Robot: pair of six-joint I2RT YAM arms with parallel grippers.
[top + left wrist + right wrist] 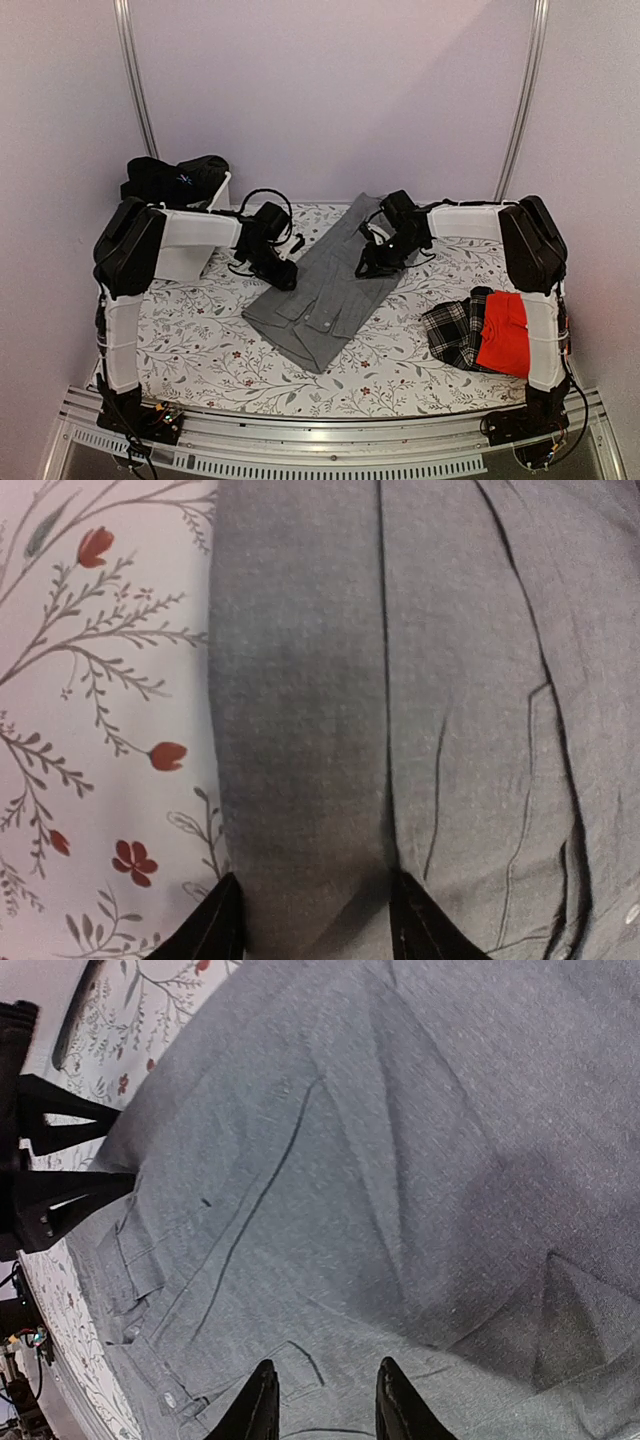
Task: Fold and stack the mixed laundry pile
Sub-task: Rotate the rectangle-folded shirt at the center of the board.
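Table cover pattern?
White cloth table cover printed with grey leafy branches and small red flowers; clearest in the left wrist view.

Grey shirt (325, 290), red shirt (503, 335), black-and-white plaid cloth (452, 330), white red-flowered tablecloth (200, 340)

Grey shirt (325, 290) right side partly hidden under right pincer (372, 265); red shirt (503, 335) edge behind right arm (543, 335).

No legible text, brand, number or sign in any view. Small bluish mark on black garment (160, 182), top view: too small to read. Grey shirt (325, 285), close in both wrist views: plain weave, seams, buttons, nothing lettered. Table cover (200, 340): floral print only.
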